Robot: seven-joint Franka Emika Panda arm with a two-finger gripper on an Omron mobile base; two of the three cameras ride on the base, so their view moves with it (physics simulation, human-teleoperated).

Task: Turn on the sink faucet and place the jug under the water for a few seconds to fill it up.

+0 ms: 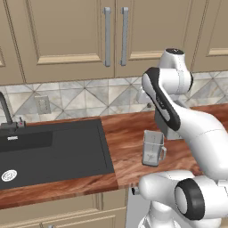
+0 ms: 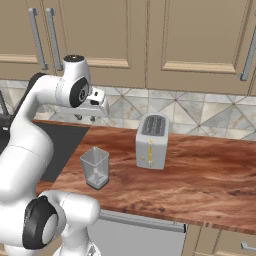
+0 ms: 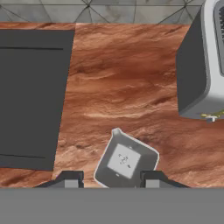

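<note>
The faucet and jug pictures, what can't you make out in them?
- Sink faucet: left base view, its spout is cut off by the left edge, so water cannot be judged.
- Jug: its handle shows there; in the hand view the jug is cut by the bottom band.
- Pincer: hand view, just the finger tips show.
- Toaster: hand view, cut off by the right edge.

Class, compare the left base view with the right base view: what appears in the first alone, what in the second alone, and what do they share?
Left base view alone: the silver drain and a wall outlet. Right base view alone: the toaster. Shared: the jug upright on the wooden counter, beside the black sink, under the cabinets.
</note>
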